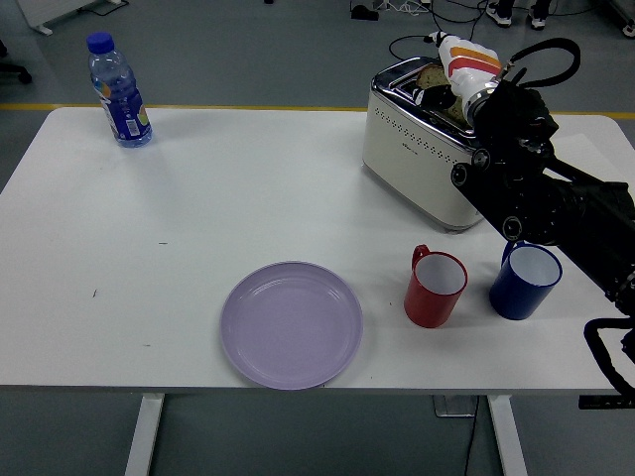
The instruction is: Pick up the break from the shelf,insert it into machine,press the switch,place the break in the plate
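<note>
A cream and chrome toaster (422, 164) stands at the back right of the white table (198, 218). A slice of brown bread (430, 75) stands well up out of its top slot. My right hand (444, 96) is directly over the slot and against the bread. The white wrist and black forearm reach in from the right. A lilac plate (291, 323) lies bare near the front edge, left of the toaster. My left arm is out of sight.
A red mug (436, 289) and a blue mug (524, 281) stand in front of the toaster, under my right forearm. A water bottle (118, 91) stands at the far left corner. Cables lie on the floor behind the table.
</note>
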You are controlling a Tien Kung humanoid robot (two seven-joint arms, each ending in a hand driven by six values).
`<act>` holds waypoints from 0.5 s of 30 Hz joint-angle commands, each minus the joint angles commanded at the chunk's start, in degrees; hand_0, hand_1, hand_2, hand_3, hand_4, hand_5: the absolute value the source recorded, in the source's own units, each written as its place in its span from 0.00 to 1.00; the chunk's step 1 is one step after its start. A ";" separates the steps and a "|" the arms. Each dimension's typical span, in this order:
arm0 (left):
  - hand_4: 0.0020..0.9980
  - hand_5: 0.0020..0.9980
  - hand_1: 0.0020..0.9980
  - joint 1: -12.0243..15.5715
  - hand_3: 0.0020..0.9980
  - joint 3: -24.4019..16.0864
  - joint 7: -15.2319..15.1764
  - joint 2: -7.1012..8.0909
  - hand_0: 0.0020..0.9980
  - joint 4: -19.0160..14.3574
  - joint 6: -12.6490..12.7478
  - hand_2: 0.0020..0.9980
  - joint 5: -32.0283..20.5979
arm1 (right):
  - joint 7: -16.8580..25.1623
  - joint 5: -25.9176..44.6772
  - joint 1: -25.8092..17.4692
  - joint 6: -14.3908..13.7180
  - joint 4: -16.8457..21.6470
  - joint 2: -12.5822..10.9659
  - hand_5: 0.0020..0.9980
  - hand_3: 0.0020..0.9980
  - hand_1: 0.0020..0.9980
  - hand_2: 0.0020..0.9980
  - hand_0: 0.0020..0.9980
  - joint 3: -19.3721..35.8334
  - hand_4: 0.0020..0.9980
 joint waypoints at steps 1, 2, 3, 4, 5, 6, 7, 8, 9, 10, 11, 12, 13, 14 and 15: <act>0.41 1.00 0.48 -0.06 0.60 0.01 -0.01 0.03 0.42 0.00 0.03 0.52 0.02 | -0.19 -0.07 0.44 0.34 -0.86 0.00 0.26 0.87 0.77 0.86 0.82 -0.40 0.70; 0.41 1.00 0.48 -0.10 0.60 0.01 -0.02 0.04 0.42 0.00 0.05 0.51 0.03 | -0.28 -0.08 0.69 0.52 -1.32 0.00 0.25 0.81 0.70 0.74 0.73 -0.66 0.69; 0.41 1.00 0.48 -0.12 0.60 0.01 -0.03 0.05 0.42 0.00 0.06 0.51 0.04 | -0.33 -0.14 0.83 0.62 -1.60 0.00 0.25 0.81 0.70 0.74 0.73 -0.85 0.69; 0.41 1.00 0.48 -0.16 0.60 0.02 -0.05 0.07 0.42 0.00 0.08 0.51 0.06 | -0.41 -0.38 1.01 0.75 -1.98 0.00 0.25 0.81 0.70 0.74 0.73 -1.22 0.69; 0.41 1.00 0.48 -0.20 0.60 0.06 -0.07 0.08 0.42 0.00 0.12 0.51 -0.01 | -0.51 -0.39 1.21 0.89 -2.49 0.00 0.25 0.81 0.70 0.74 0.73 -1.66 0.69; 0.41 1.00 0.48 -0.22 0.60 0.07 -0.08 0.09 0.42 0.00 0.14 0.51 -0.03 | -0.54 -0.40 1.28 0.95 -2.69 0.00 0.25 0.81 0.70 0.74 0.73 -1.83 0.69; 0.41 1.00 0.48 -0.25 0.60 0.09 -0.09 0.09 0.42 0.00 0.16 0.51 -0.02 | -0.58 -0.19 1.38 1.07 -3.05 0.00 0.25 0.81 0.70 0.74 0.73 -2.07 0.69; 0.41 1.00 0.48 -0.27 0.60 0.11 -0.09 0.08 0.42 0.00 0.17 0.51 0.00 | -0.61 0.01 1.46 1.17 -3.37 0.00 0.25 0.80 0.65 0.67 0.67 -2.28 0.69; 0.41 1.00 0.48 -0.33 0.60 0.14 -0.11 0.09 0.42 0.00 0.20 0.51 -0.02 | -0.63 0.56 1.60 1.39 -3.91 0.00 0.25 0.80 0.65 0.67 0.67 -2.70 0.69; 0.41 1.00 0.48 -0.34 0.60 0.15 -0.12 0.09 0.42 0.00 0.20 0.51 -0.03 | -0.64 0.73 1.65 1.45 -4.08 0.00 0.25 0.80 0.65 0.67 0.67 -2.83 0.69; 0.41 1.00 0.48 -0.35 0.60 0.19 -0.13 0.09 0.42 0.00 0.20 0.51 -0.03 | -0.52 1.35 1.63 1.53 -4.21 0.00 0.25 0.80 0.65 0.67 0.67 -3.21 0.69; 0.41 1.00 0.48 -0.36 0.60 0.18 -0.13 0.09 0.42 0.00 0.21 0.51 -0.01 | -0.44 1.74 1.61 1.60 -4.25 0.00 0.25 0.80 0.65 0.67 0.67 -3.46 0.69; 0.41 1.00 0.48 -0.38 0.60 0.09 -0.12 0.07 0.42 0.00 0.22 0.51 0.08 | -0.32 2.36 1.57 1.79 -4.28 0.00 0.25 0.80 0.65 0.67 0.67 -3.88 0.69; 0.41 1.00 0.48 -0.40 0.60 0.02 -0.10 0.07 0.42 0.00 0.22 0.51 0.19 | -0.27 2.66 1.50 1.88 -4.27 0.00 0.25 0.78 0.61 0.63 0.61 -4.05 0.68; 0.41 1.00 0.48 -0.41 0.60 0.05 -0.10 0.09 0.42 0.00 0.21 0.51 0.18 | -0.21 2.94 1.43 1.89 -4.25 0.00 0.25 0.78 0.61 0.63 0.61 -4.21 0.68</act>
